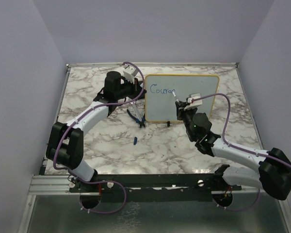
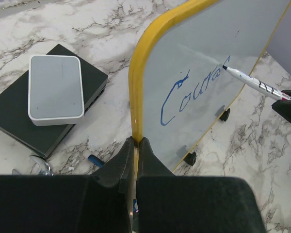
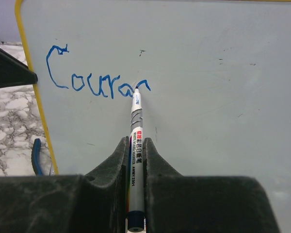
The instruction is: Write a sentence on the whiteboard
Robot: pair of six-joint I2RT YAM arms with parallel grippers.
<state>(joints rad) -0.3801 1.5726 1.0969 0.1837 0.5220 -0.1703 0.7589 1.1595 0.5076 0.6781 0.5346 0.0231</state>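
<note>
Closest in, both arms rise from a metal rail (image 1: 48, 183) at the near edge of the marble-patterned table (image 1: 111, 155). Furthest left, the left arm (image 1: 82, 121) reaches far across, and the left gripper (image 2: 136, 143) is pinched tight on the yellow left edge of the whiteboard (image 1: 194, 104), probably to steady it against the push of the pen. A small grey-and-black box (image 2: 56, 87) lies just left of that edge, with blue-handled pliers (image 1: 136, 116) and a blue cap (image 1: 135, 141) loose on the table nearer the arms. The board stands tilted on its black feet towards the back of the table, right of centre, with blue letters (image 3: 87, 85) starting "Cour" on it. On the right, the right gripper (image 3: 136, 144) is closed around a marker (image 3: 136, 114), its tip on the board at the end of the last letter, so the sentence looks barely begun. Plain pale walls (image 1: 19, 73) close in the table.
</note>
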